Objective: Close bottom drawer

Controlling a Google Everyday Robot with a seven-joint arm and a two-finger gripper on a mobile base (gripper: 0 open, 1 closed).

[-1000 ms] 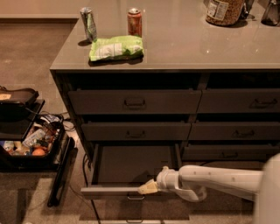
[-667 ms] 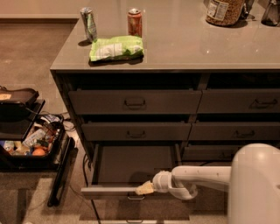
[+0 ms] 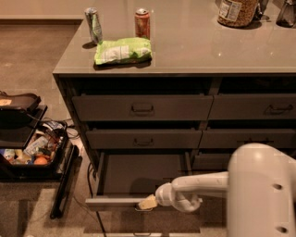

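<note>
gripper (image 3: 149, 202) seen at 6 o'clock on white arm (image 3: 203, 184), set against front edge of btm drawer (image 3: 111, 202), by its handle; open/shut cannot be told | btm drawer found pulled out, lowest tier, L stack | bin (image 3: 27, 172) w/ clutter noted on floor, 9 o'clock | on counter (image 3: 208, 46): green bag (image 3: 122, 50) at 12 o'clock, silver can (image 3: 94, 25) & red can (image 3: 142, 23) behind it, jar (image 3: 237, 9) at 1 o'clock
</note>
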